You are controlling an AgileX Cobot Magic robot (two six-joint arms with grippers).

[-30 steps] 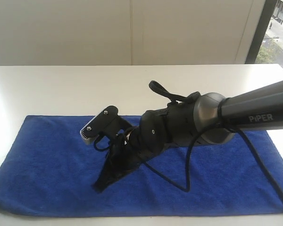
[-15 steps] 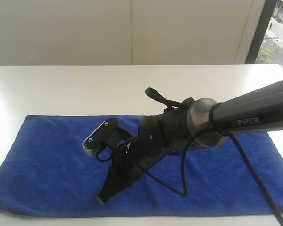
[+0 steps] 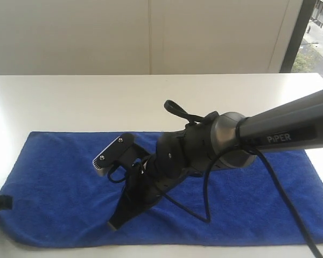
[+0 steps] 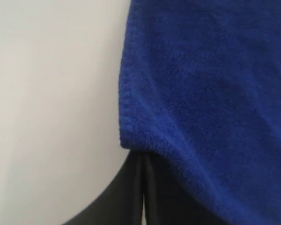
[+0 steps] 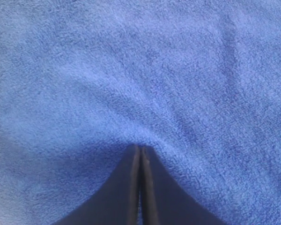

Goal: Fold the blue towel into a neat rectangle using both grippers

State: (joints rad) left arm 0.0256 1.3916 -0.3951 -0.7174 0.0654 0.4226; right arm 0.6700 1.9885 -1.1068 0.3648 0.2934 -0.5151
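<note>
Looking across the white table (image 3: 70, 102), I see the blue towel (image 3: 59, 177) spread out flat at full length, its long side running left to right along the near half of the tabletop. No fold shows anywhere, so I judge the task to be at its very start, with every fold left to make.

My right gripper (image 3: 114, 224) reaches across the middle and comes down on the cloth near the near hem, left of centre. Its wrist camera shows both fingers pressed together, tips touching the pile, with a slight pucker of cloth around them.

My left gripper (image 3: 0, 203) sits at the towel's left end, only partly in view from outside. Its wrist camera shows the fingers together too, tips tucked under the hemmed edge. Some cloth is nipped between them.

What is left, as I read it: keep a firm hold on that left end, carry it over the right end, square the edges, then fold again.
</note>
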